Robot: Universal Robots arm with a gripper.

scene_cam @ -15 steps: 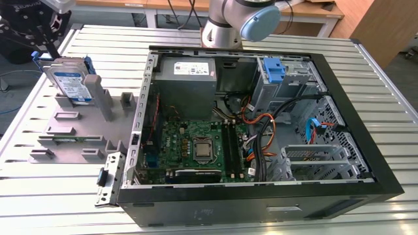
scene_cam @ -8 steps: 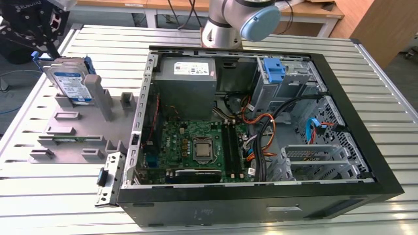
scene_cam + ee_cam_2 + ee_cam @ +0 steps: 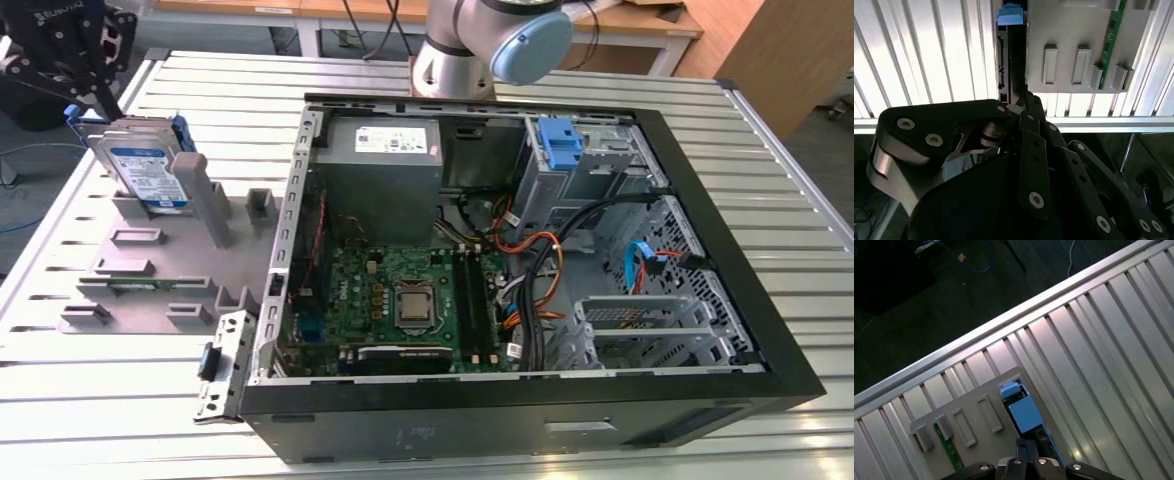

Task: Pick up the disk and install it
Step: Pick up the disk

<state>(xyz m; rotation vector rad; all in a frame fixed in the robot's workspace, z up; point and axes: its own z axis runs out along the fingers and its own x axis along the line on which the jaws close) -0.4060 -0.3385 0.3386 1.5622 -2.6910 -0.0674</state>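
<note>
The gripper [image 3: 96, 108] hung over the far corner of the table [image 3: 120, 400], at the exterior view's left, right on top of the disk [image 3: 144, 175]. The disk stood on edge in a slot of the grey holder [image 3: 134, 265], label facing the camera, with its blue carrier showing along both sides. The holder lay flat on the slatted table just beside the open case [image 3: 727, 300], which sat to the exterior view's right.

In the second wrist view the gripper [image 3: 1019, 97] met the thin upper edge of the disk [image 3: 1015, 55], and the holder [image 3: 1074, 30] lay beyond. In the first wrist view the gripper [image 3: 1026, 447] touched the blue end of the disk [image 3: 1024, 412]. From these angles it appeared to be clamped on the disk's top edge, though the contact was partly hidden.

Inside the case, the power supply [image 3: 380, 150] sat at the back, with a blue bracket [image 3: 561, 140] in the bay beside it.
</note>
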